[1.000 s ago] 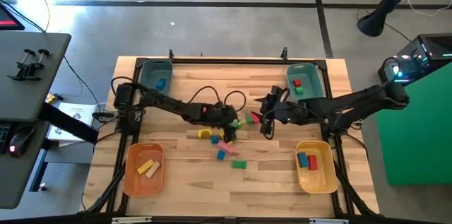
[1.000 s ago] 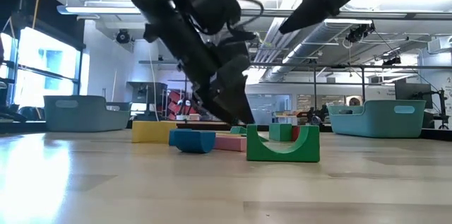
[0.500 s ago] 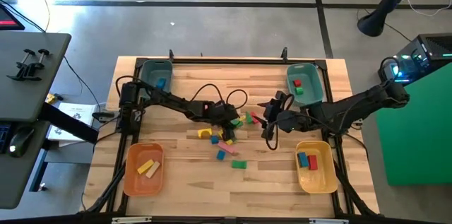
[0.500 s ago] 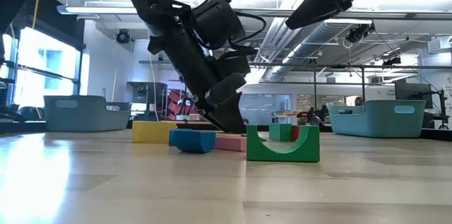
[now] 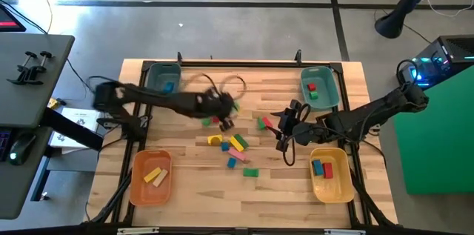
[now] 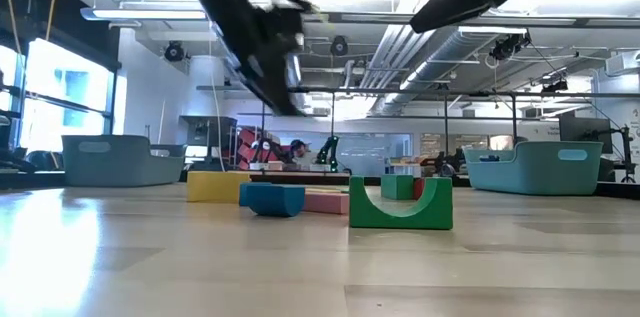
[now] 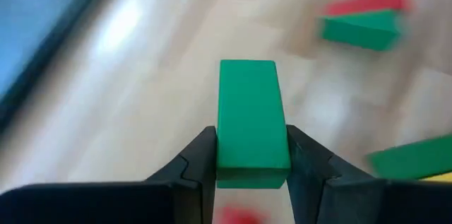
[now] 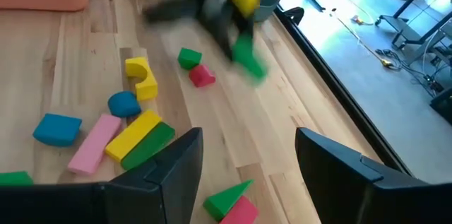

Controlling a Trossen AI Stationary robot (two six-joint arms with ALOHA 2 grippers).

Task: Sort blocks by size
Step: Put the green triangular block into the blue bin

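Observation:
My left gripper (image 7: 251, 138) is shut on a green bar block (image 7: 247, 114) and hovers above the table on the far side of the pile (image 5: 222, 114); the right wrist view also catches this bar (image 8: 247, 60). On the wood lie loose blocks: a yellow arch (image 5: 215, 139), yellow and green bars (image 5: 238, 143), a pink bar (image 5: 235, 153), a blue piece (image 5: 231, 162), a green arch (image 6: 400, 205) and a green and red pair (image 5: 263, 122). My right gripper (image 5: 286, 143) stands open right of the pile, with nothing between its fingers (image 8: 247, 174). My left gripper pinches the green bar's two long sides (image 7: 224, 155) between its two fingers, near the end closest to the wrist. The fingers lie along the bar, whose other end sticks out past the fingertips. The bar is lifted clear of the table.
Two teal bins (image 5: 164, 79) (image 5: 320, 87) with blocks stand at the far corners. At the near left is an orange bin (image 5: 152, 176) and at the near right a yellow bin (image 5: 329, 172). A green and red wedge pair (image 8: 229, 203) lies just before my right gripper.
My left gripper has shut on the green bar in the pile, lifted it clear and swung up and toward the table's left and far side. My right gripper has drifted a little toward the near edge, still open.

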